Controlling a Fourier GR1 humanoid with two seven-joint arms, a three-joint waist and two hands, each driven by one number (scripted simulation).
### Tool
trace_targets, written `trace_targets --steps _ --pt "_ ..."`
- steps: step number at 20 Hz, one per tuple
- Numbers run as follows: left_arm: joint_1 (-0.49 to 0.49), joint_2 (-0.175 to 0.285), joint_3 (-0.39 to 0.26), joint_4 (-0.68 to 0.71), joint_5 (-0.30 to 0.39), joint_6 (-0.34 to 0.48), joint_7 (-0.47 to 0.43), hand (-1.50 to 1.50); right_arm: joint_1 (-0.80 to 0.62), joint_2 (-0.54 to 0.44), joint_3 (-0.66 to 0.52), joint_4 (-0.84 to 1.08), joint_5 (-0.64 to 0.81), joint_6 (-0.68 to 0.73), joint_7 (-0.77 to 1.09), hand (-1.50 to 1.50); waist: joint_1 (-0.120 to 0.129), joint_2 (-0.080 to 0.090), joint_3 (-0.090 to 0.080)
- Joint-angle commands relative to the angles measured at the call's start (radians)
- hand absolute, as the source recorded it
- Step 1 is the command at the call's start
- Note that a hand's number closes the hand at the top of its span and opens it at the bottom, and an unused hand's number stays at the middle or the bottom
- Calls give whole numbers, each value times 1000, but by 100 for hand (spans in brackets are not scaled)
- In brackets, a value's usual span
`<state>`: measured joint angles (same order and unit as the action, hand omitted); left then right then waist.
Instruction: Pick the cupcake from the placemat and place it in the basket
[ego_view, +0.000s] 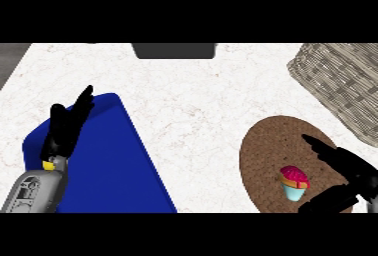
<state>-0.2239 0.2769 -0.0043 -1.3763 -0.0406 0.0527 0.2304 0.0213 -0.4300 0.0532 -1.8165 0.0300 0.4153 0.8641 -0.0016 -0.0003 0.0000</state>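
Head view, clock positions taken from the centre of the view.

1. The worktop (199, 100) is white with a faint marbled grain.
2. The placemat (266, 145) is round, brown and woven. It lies at 4 o'clock, and its lower part is cut by the edge of the view.
3. The cupcake (294, 183) sits on the placemat, slightly below the placemat's middle. It has pink frosting above a light blue and orange wrapper. It appears slightly tilted, though the steep view makes this uncertain.
4. The right hand (356, 169) enters at 4 o'clock from the right edge. It is spread wide: the fingers (321, 146) extend over the placemat above the cupcake, and the thumb (326, 201) lies below it. The cupcake is in the gap between them, near both, with no contact visible. The hand holds nothing.
5. The basket (339, 85) is grey wicker at 2 o'clock, partly outside the view and well apart from the cupcake.
6. The left hand (63, 130) is at 9 o'clock over a blue mat (111, 170). Its fingers are straight, point toward 12 o'clock, and hold nothing.
7. A dark grey object (173, 50) sits at 12 o'clock on the far edge.
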Motion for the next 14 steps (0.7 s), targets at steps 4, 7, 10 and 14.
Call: trace_targets --steps 4,7,10,14 --pt "70 -18 11 -93 -14 -41 14 0 19 61 1 -1 32 49 42 -150 2 -1 0" --pt "71 -15 29 -121 -12 -50 47 0 60 68 -9 -12 30 63 14 -150 1 -1 0" --pt "57 -42 34 2 -41 -42 -55 0 79 113 39 62 145 22 -82 -150 0 0 0" --pt "74 -41 44 -126 -48 -46 61 0 41 138 -2 68 130 41 -52 -150 2 -1 0"
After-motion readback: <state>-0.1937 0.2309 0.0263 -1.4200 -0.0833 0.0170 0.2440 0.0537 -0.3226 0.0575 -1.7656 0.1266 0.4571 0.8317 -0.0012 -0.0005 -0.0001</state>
